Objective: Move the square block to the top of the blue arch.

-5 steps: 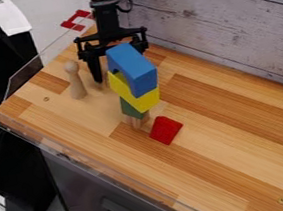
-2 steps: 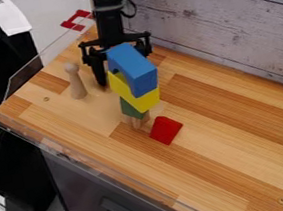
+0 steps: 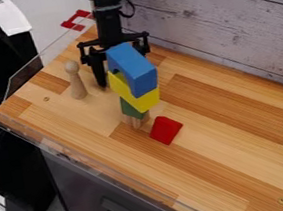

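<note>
The blue arch sits on top of a stack near the board's middle. Under it come a yellow block, a green block and a light wooden piece. The gripper hangs low directly behind the stack, partly hidden by the arch; whether it holds anything cannot be seen. A red block lies on the wood just in front and to the right of the stack. Which block is the square one is unclear.
On the wooden tabletop, a peg-shaped wooden figure stands left of the gripper. A clear rim edges the left side, and a plank wall rises behind. A red bracket is at the back left corner.
Compared with a second ago, the gripper is slightly lower, still behind the stack. The stack, the red block and the wooden figure have not moved.
</note>
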